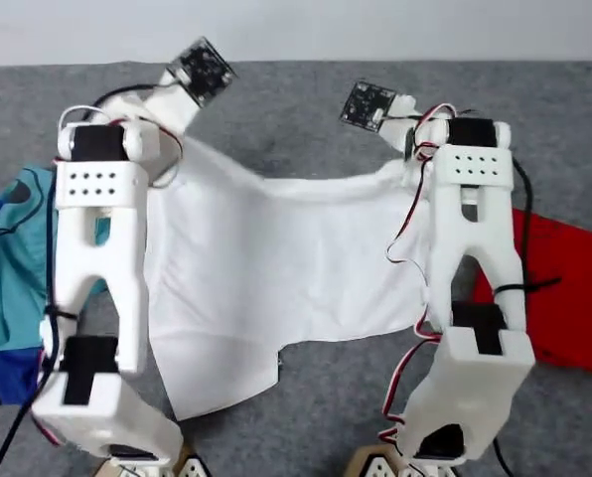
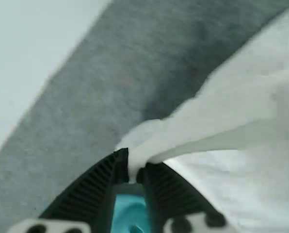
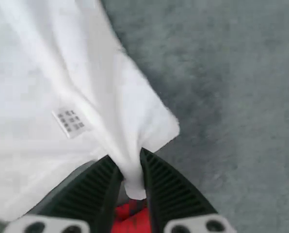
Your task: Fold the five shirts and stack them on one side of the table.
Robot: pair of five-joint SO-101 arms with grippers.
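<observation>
While both arms sit out toward the far side of the table (image 1: 296,109), each has a corner of the white shirt (image 1: 276,268). The left gripper (image 2: 132,166) is closed tight on a bunch of white cloth, and the right gripper (image 3: 131,170) is pinched just as hard on another bunch, with a small label (image 3: 72,121) close by.

Now the line that matters: the held edge runs side to side from one gripper to the other, sagging a little in the middle. The body of the shirt lies from there back toward the arm bases, between the two arms. Its near edge rests loose on the grey, reaching furthest on the left arm's side.

Neither arm is nearer; they share it evenly. My read is that the fold carries the far edge over the near one. Collar or hem at the far edge? Can't tell. A teal shirt (image 1: 18,258) waits beyond the left arm, a red shirt (image 1: 564,298) beyond the right.
</observation>
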